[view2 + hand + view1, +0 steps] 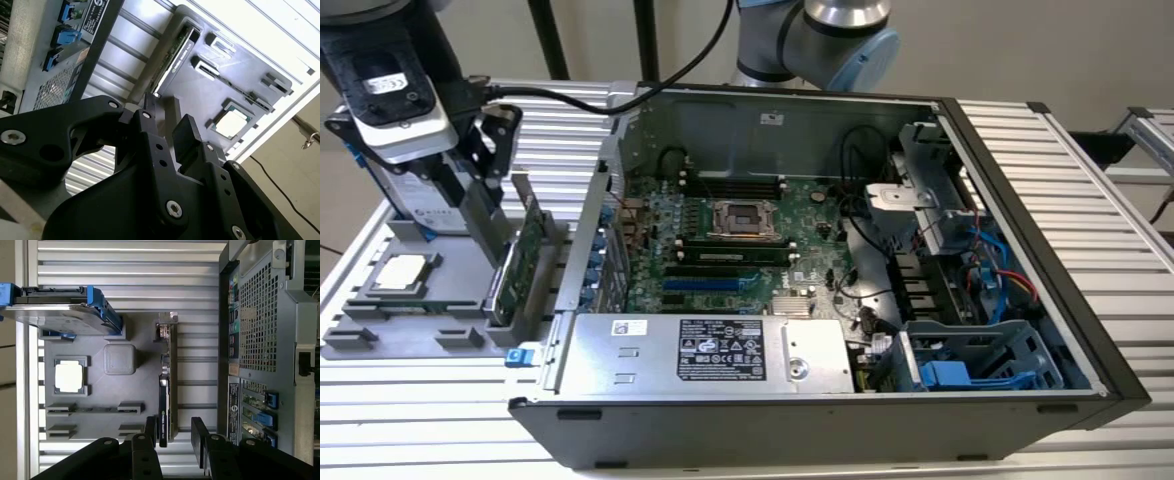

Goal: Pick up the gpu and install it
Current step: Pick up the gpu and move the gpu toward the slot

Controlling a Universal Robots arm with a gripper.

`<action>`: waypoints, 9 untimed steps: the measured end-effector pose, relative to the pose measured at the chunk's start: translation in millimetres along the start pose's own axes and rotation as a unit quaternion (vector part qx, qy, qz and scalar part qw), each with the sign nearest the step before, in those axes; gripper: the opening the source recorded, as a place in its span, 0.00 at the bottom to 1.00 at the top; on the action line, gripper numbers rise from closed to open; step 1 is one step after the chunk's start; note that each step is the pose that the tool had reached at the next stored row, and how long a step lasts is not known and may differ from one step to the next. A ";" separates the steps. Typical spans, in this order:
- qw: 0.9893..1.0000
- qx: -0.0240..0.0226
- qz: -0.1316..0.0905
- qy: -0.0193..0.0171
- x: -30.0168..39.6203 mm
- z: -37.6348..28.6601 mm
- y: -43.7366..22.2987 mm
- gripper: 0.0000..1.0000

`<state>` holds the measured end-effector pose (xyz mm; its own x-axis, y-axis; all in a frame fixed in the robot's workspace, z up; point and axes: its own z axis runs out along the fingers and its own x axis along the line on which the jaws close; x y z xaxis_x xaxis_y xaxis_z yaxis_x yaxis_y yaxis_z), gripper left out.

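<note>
The gpu stands on edge in a slot of the grey parts tray, just outside the open computer case. It is a thin green card with a silver bracket at one end. My gripper hangs above the tray, beside the card and a little toward the exterior view's left. In both wrist views its black fingers stand apart, so the gripper is open and holds nothing. One end of the gpu lines up with the gap between them. The gripper is clear of the gpu.
The tray also carries a square silver chip, a grey square block and a hard drive with blue clips. Inside the case lie the motherboard with blue and black slots and the power supply. Ribbed aluminium table surrounds everything.
</note>
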<state>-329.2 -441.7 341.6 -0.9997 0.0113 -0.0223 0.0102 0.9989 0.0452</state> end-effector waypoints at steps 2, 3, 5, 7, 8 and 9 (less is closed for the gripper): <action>1.000 0.000 0.000 0.000 0.0 0.9 0.0 1.00; 1.000 0.000 0.000 0.000 0.0 1.4 -0.1 1.00; 1.000 0.000 0.000 0.000 0.0 2.4 -0.1 1.00; 1.000 0.000 0.000 0.000 0.1 3.4 -0.2 1.00; 1.000 0.000 0.000 0.000 0.1 3.9 -0.2 1.00; 1.000 0.000 0.000 0.000 0.1 4.4 -0.2 1.00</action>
<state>-329.2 -441.7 337.1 -0.9997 0.0113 -0.0223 0.0103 0.9989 0.0449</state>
